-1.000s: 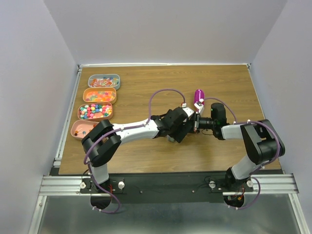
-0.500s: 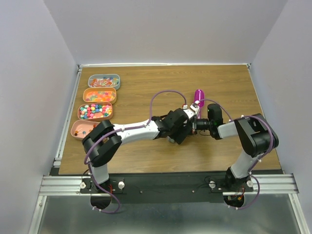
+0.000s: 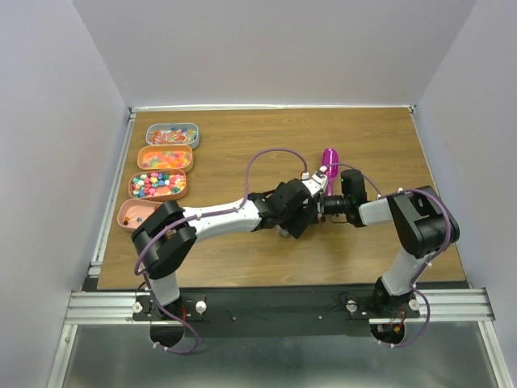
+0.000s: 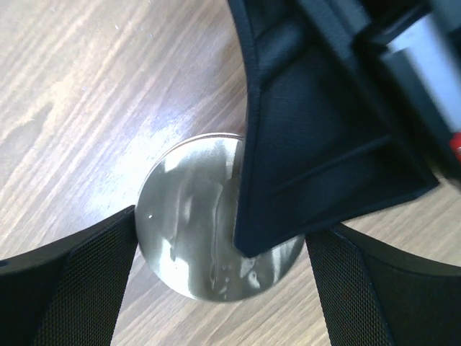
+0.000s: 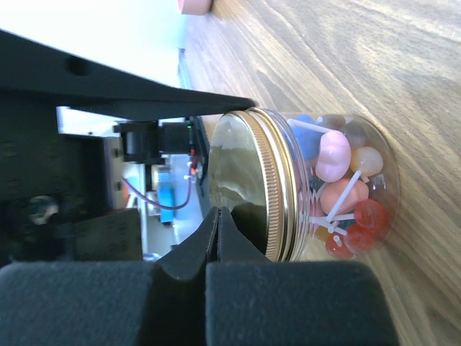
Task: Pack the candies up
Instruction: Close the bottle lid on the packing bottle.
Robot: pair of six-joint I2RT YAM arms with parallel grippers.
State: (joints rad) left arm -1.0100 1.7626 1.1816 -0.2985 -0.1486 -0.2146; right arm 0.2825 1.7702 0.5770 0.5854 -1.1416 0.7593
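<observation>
Right wrist view puts the jar (image 5: 317, 187) right ahead of you: clear wall, gold lid (image 5: 248, 187) seated on it, and a share of the candies (image 5: 335, 155) inside, pink, blue, orange and red pieces with thin white sticks among them. Your right fingers (image 5: 187, 270) are clenched tip to tip on nothing and sit just beside the lid's rim; I cannot tell whether they touch it. From the left wrist, your left fingers (image 4: 79, 281) are released wide, one at 8 o'clock and one at 4 o'clock of the shiny lid top, straddling it without contact. On the top camera the jar is hidden under both wrists at mid-bench (image 3: 363, 137), the magenta scoop (image 3: 329, 156) shows at 12 o'clock of them, and the rest of the candies (image 3: 158, 183) lie in four trays (image 3: 191, 147) towards 10 o'clock. Expect the loose sweets to be light and small: the round ones will likely roll and skid from a pinch, and the gummies look soft and probably tacky, so carry them by scoop, not by fingertip. The jar wall looks smooth and likely slippery. Take the jar low on its wall with the left fingers, and the lid by its ribbed edge.
</observation>
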